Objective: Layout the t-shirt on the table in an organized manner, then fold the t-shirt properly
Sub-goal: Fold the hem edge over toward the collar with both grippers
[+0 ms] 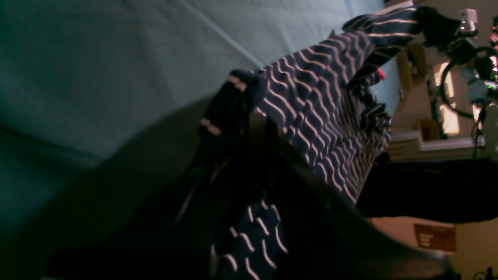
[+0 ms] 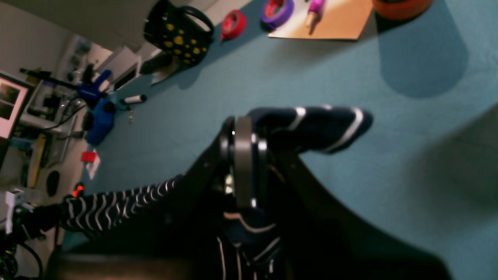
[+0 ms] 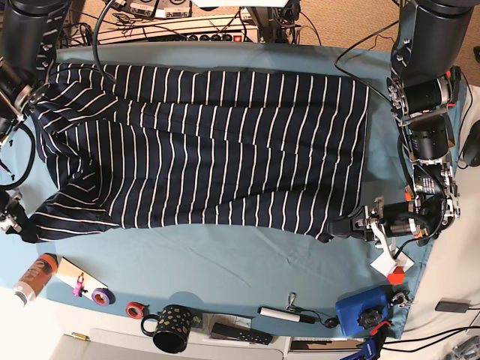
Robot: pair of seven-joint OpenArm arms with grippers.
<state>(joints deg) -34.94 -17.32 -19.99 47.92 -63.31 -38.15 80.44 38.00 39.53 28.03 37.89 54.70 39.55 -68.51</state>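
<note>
On my left wrist camera, the left claw [image 1: 237, 116] is pressed together on a bunched fold of the t-shirt [image 1: 323, 116]. From that pinch the striped fabric stretches away above the teal table [image 1: 97, 58], up toward the right claw [image 1: 432, 27], which grips the far end of the same edge. More striped cloth hangs just below the left claw.

On my right wrist camera, the right claw [image 2: 249, 136] is pinching the t-shirt [image 2: 315, 124]: a rolled navy tip with white stripes pokes out past the fingers, above the table [image 2: 272, 85]. Off to one side of the claw a taut band of fabric runs to the other arm. Beyond the claw lie a black mug with yellow dots [image 2: 179, 31], a red tape roll [image 2: 233, 24], a purple tape roll [image 2: 278, 9], an orange cup [image 2: 400, 6] and a blue tool [image 2: 99, 116].

On the base camera, the t-shirt [image 3: 202, 150] lies spread wide over the table [image 3: 247, 262], filling most of its far half. The left claw [image 3: 352, 226] clamps the shirt's corner at that view's right; the right claw [image 3: 22, 225] clamps the corner at its left. The spotted mug [image 3: 169, 328] sits on the near edge, well apart from both.
</note>
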